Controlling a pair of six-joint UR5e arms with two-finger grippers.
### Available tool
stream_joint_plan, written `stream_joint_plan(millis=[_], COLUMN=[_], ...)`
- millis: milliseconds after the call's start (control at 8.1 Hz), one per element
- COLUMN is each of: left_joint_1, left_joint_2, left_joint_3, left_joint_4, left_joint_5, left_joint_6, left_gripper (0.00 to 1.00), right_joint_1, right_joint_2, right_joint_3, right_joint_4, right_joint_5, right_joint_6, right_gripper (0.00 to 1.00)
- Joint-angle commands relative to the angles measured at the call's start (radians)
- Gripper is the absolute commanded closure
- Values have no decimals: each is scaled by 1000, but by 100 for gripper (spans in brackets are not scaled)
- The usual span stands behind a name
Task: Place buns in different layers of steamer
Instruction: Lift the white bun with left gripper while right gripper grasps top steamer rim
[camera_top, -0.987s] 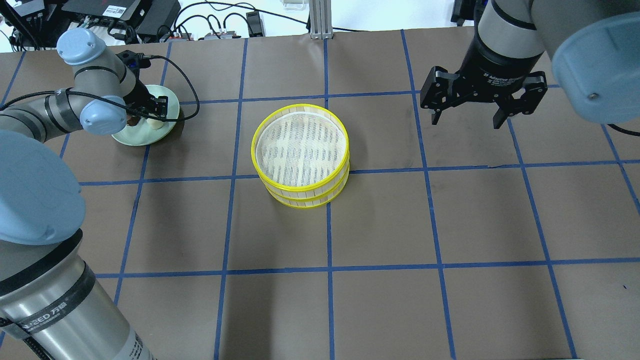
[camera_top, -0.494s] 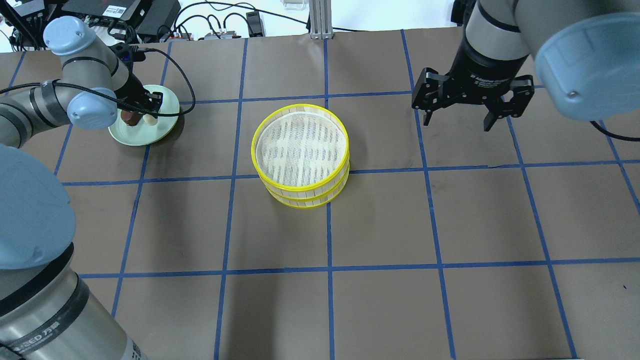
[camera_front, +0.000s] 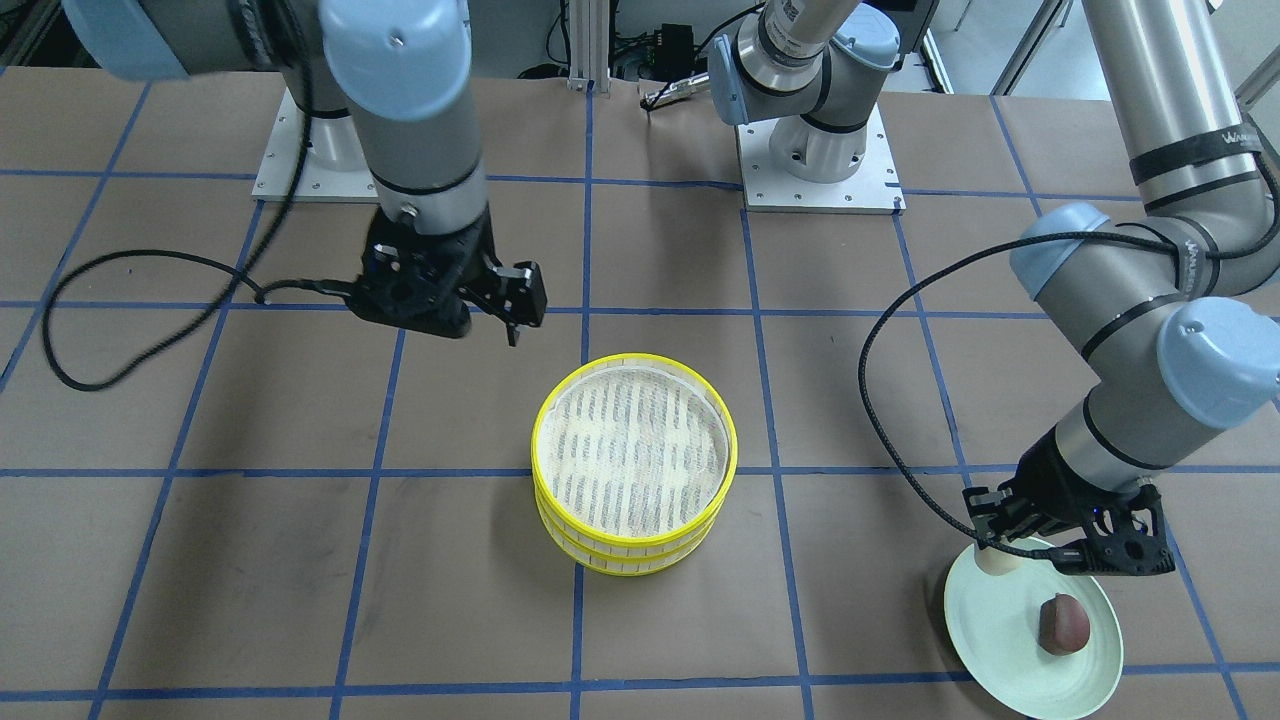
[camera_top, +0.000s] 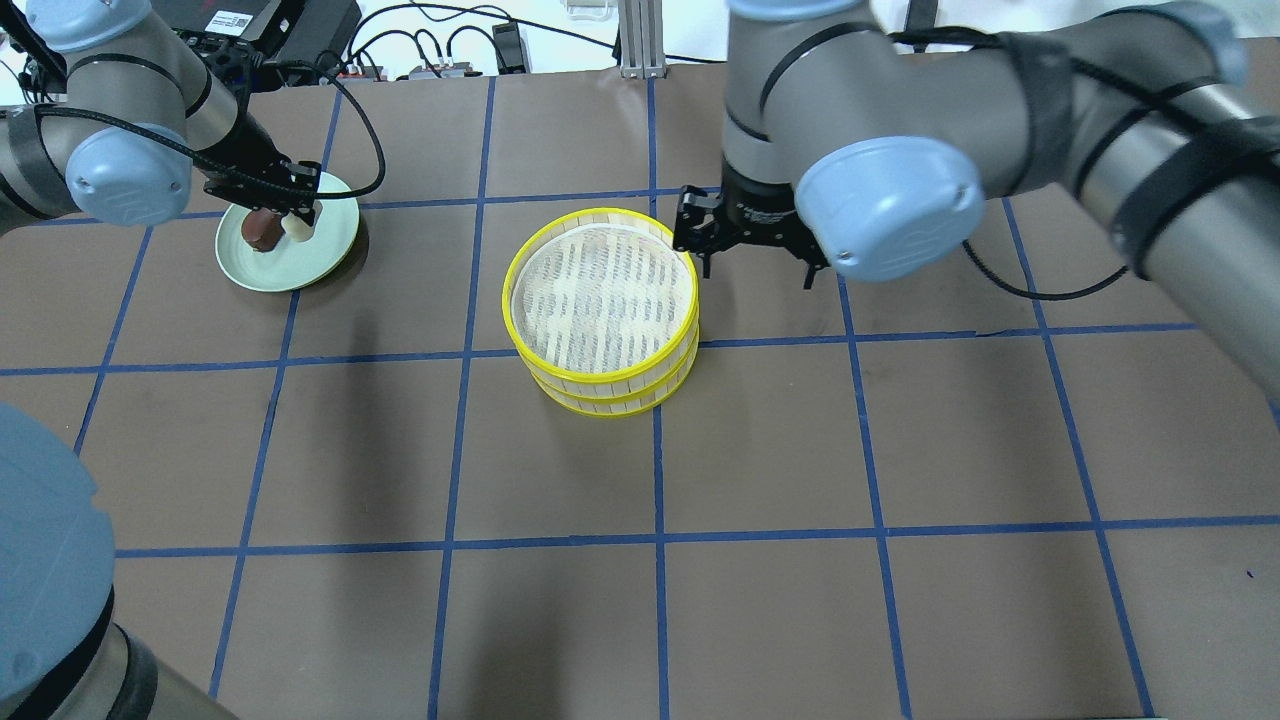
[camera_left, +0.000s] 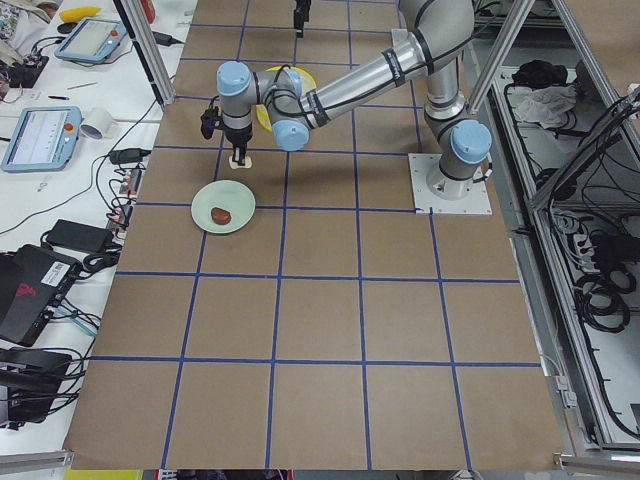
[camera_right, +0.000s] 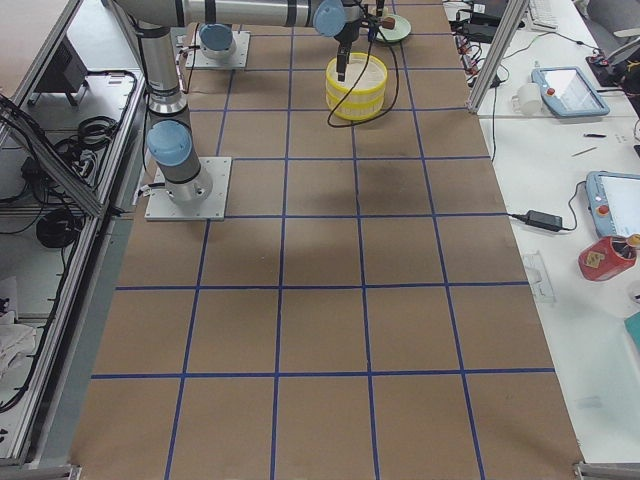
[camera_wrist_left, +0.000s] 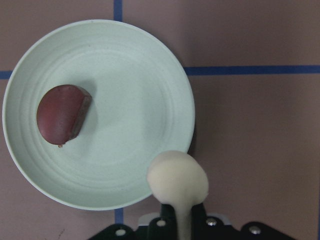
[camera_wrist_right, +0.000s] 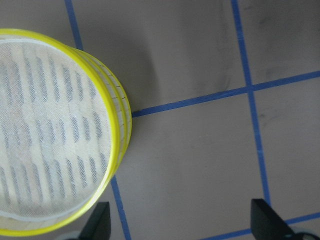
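L gripper pinches cream-white mushroom-shaped bun just above edge of pale green plate; R gripper gapes beside yellow-rimmed stacked steamer. Carry bun w/ light squeeze, clear its rim, release low on mesh.

**A:** How much of the steamer is out of sight?

**B:** The lower tier's floor, because the top tier covers it. In the right wrist view the frame cuts off the steamer's left side. The right gripper just beside it shows only two tips at the bottom edge.

**A:** And the cream bun, well apart from the steamer?

**B:** Its lower end is buried in the left gripper, which the frame also cuts off.
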Motion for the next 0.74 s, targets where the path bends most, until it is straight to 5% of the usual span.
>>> stream_joint_plan(millis=[0, 370, 617], left_joint_1=[-55, -75, -75], left_joint_2=[71, 83, 83], left_joint_3=[-2, -8, -15], left_joint_4=[-54, -75, -75], left_joint_5=[-13, -47, -49], left_joint_6=[-6, -27, -29], left_gripper=[100, 100, 100], right_joint_1=[67, 67, 67], right_joint_2=[170, 235, 246], right_joint_3=[3, 11, 11], right_joint_4=[-158, -179, -194], right_joint_5=[4, -5, 4], right_joint_6=[51, 44, 49], right_gripper=[0, 4, 23])
